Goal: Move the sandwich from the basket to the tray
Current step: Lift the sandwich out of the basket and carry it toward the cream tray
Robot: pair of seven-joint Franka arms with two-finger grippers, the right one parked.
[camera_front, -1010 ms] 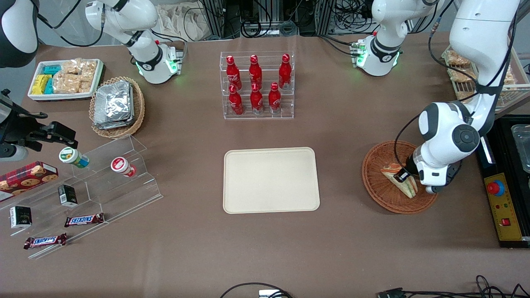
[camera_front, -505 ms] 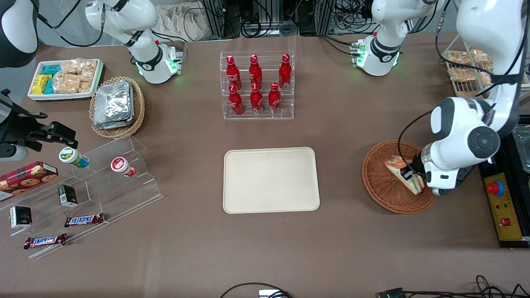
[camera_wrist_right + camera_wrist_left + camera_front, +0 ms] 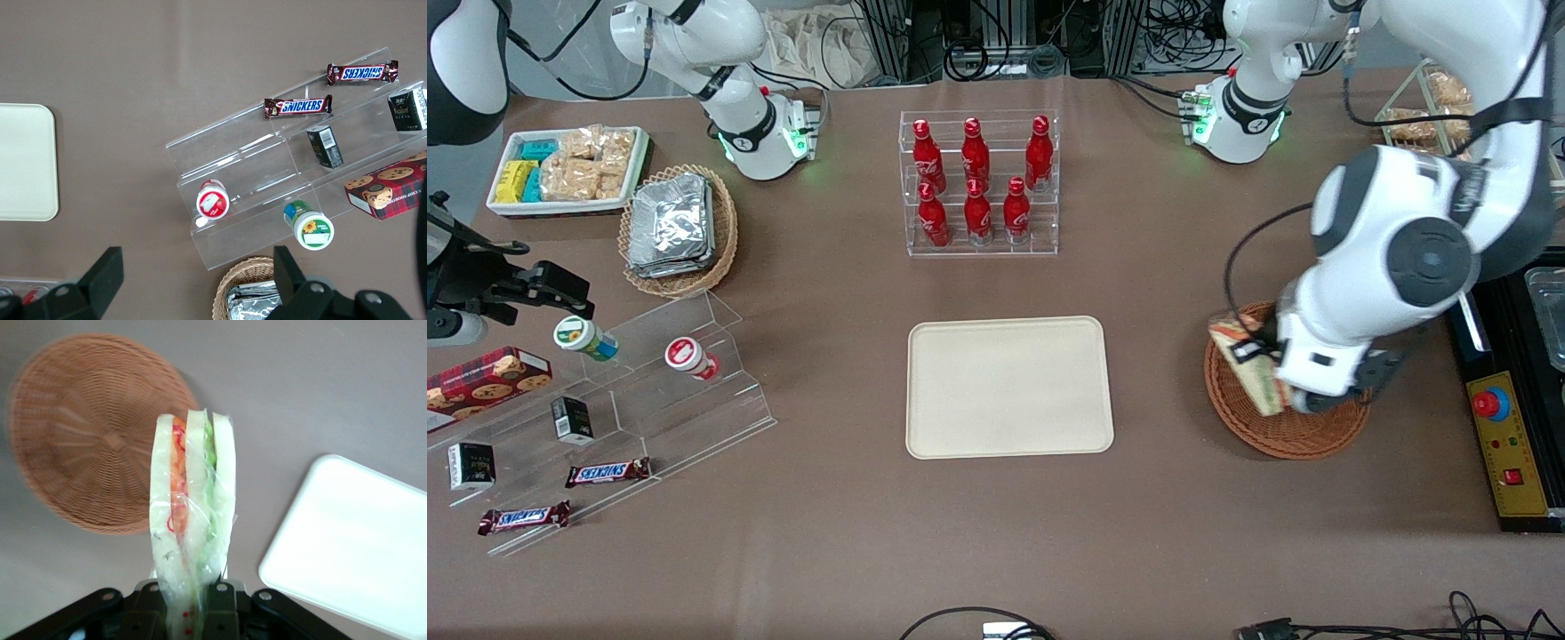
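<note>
The pick looks done and the carry is under way; the set-down is what is left. Taking the tray (image 3: 1009, 387) as landmark: it lies bare, nothing resting on it. The basket (image 3: 1303, 434) sits well apart from it toward the working arm's end of the table, about as near the front camera as the tray is, and in the wrist view the basket (image 3: 100, 430) is empty, its woven floor fully exposed.

The sandwich (image 3: 1249, 369) is off the wicker, raised above the basket's tray-side rim, so it has yet to cross the bare table between basket and tray. The gripper (image 3: 1272, 378) has its jaws closed on one end of the wedge; in the wrist view the sandwich (image 3: 193, 527) stands out from the gripper (image 3: 190, 603), bread slices on edge with the orange and green filling between.

Its long axis runs straight away from the fingers, free end pointing downward at the table between basket and tray (image 3: 353, 540). Remaining, by my judgement: travel over the tray, lower, release.
</note>
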